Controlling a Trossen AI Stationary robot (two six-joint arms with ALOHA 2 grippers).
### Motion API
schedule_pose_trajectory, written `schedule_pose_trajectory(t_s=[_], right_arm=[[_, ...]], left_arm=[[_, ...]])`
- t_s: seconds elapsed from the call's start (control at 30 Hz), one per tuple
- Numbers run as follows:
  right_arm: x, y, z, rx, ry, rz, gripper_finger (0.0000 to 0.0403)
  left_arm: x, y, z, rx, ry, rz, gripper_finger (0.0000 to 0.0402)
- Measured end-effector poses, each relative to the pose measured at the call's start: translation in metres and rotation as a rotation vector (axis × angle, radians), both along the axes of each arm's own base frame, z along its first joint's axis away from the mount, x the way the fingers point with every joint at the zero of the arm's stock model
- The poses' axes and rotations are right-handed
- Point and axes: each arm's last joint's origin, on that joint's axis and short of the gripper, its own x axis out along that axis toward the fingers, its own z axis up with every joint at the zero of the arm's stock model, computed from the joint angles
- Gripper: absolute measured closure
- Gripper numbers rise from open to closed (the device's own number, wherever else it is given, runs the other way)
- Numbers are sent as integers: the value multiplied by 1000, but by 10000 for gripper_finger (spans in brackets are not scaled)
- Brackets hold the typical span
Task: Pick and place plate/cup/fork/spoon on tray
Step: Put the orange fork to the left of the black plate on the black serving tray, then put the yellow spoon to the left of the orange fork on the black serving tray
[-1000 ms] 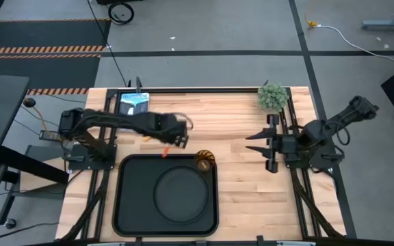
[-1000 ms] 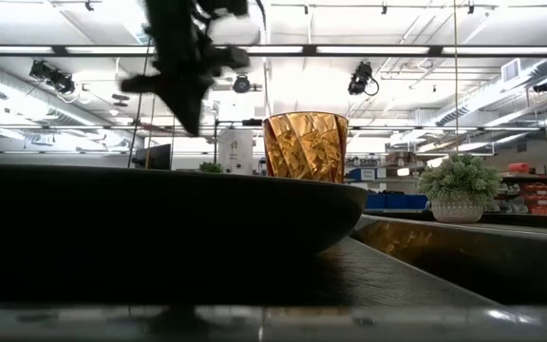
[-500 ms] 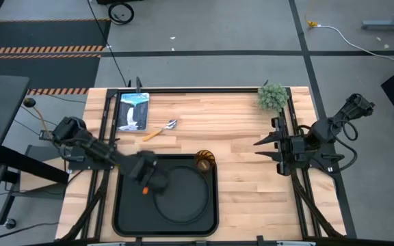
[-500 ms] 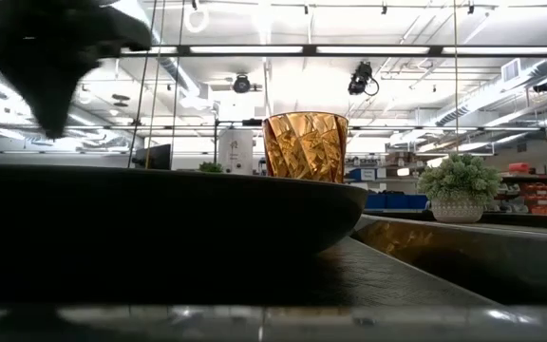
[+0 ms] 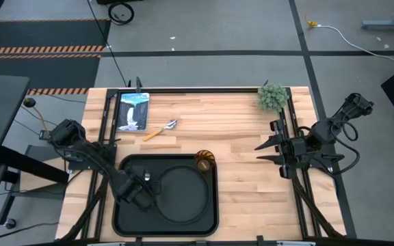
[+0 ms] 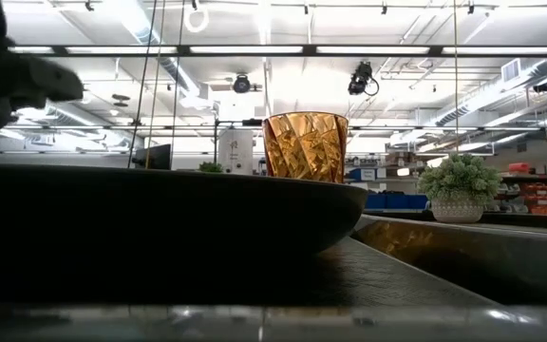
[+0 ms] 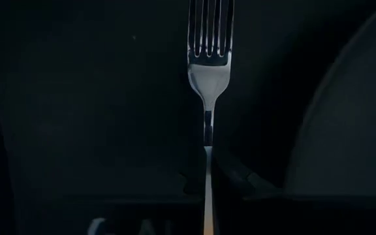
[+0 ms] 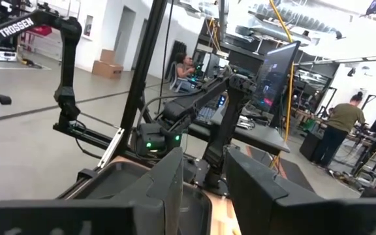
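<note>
A: Since the fork (image 7: 209, 72) hangs over the tray (image 5: 128, 217), which way does it lie from the left gripper (image 5: 137, 193)?

B: It sticks out sideways from that gripper, tines toward the tray's far side, its long axis across the arm's reach. The left wrist view shows the handle pinched between the fingers, so the gripper is clamped on the fork. From above, the silver tines show just beyond it, over the bare strip of tray left of the plate (image 5: 183, 195).

A: So the plate is beside it, not under it?

B: Beside, I judge: the plate's rim curves along one side of the wrist view, apart from the fork. Laying it down lengthwise in that strip should keep it off the rim.

A: And the rest?

B: The cup (image 5: 204, 161) stands in the tray's far right corner, just beside the plate. The spoon (image 5: 159, 130) lies on the counter (image 5: 238, 137) beyond the tray, near a blue card (image 5: 133, 110), angled. The left arm is nearer it.

A: The right gripper (image 5: 268, 147)?

B: Parked at the counter's right edge by the small plant (image 5: 272, 96), fingers parted, holding nothing.
</note>
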Motion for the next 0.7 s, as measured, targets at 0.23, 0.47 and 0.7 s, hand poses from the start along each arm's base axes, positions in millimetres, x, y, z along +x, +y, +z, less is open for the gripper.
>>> schedule_pose_trajectory(t_s=[0.23, 0.47, 0.7], right_arm=[[1, 1, -1, 4, 7, 1, 282], [1, 1, -1, 1, 12, 2, 282], [1, 1, -1, 1, 12, 2, 282]], left_arm=[[-1, -2, -17, -15, 61, 17, 388], [2, -4, -22, -7, 66, 12, 355], [4, -5, -11, 20, 102, 0, 305]])
